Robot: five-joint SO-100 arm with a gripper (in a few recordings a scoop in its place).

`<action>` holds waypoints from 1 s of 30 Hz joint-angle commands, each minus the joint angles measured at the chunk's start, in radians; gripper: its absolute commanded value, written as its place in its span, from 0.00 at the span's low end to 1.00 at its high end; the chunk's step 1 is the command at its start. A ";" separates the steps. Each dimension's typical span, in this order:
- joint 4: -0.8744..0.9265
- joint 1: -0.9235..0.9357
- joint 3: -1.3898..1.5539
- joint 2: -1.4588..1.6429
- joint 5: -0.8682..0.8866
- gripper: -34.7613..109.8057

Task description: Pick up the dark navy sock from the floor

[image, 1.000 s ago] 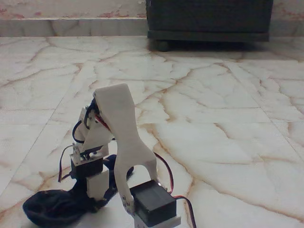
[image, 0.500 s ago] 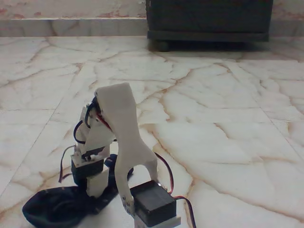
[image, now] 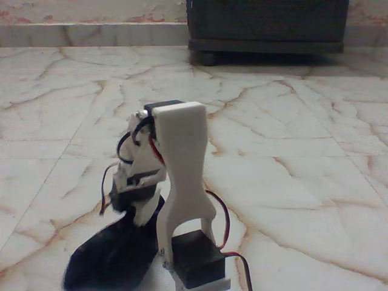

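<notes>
**A:** What does your fixed view give you?

**B:** You're looking across the floor (image: 291, 182), glossy cream marble with brown-orange veins. Your white arm (image: 185, 163) stands at about 6 o'clock in the picture, bent over so the wrist drops down on its left side. A black servo block (image: 195, 259) sits at its base, with red and black wires looping round it.

**A:** And the sock?

**B:** The sock (image: 115, 257) is a dark navy heap at about 7 o'clock, lying on the tiles, its top end rising up to meet your gripper (image: 142, 213).

**A:** Has the hand got it?

**B:** You can't tell from here. The fingers point down into the fabric and touch it, but their tips are hidden.

**A:** Anything else?

**B:** A dark wooden cabinet (image: 267, 24) stands at 1 o'clock, well apart from the arm.
</notes>
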 commanded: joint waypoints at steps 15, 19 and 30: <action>-0.015 0.121 0.241 0.403 -0.129 0.24; -0.166 0.170 0.445 0.624 -0.235 0.24; -0.403 0.351 0.634 0.838 -0.534 0.24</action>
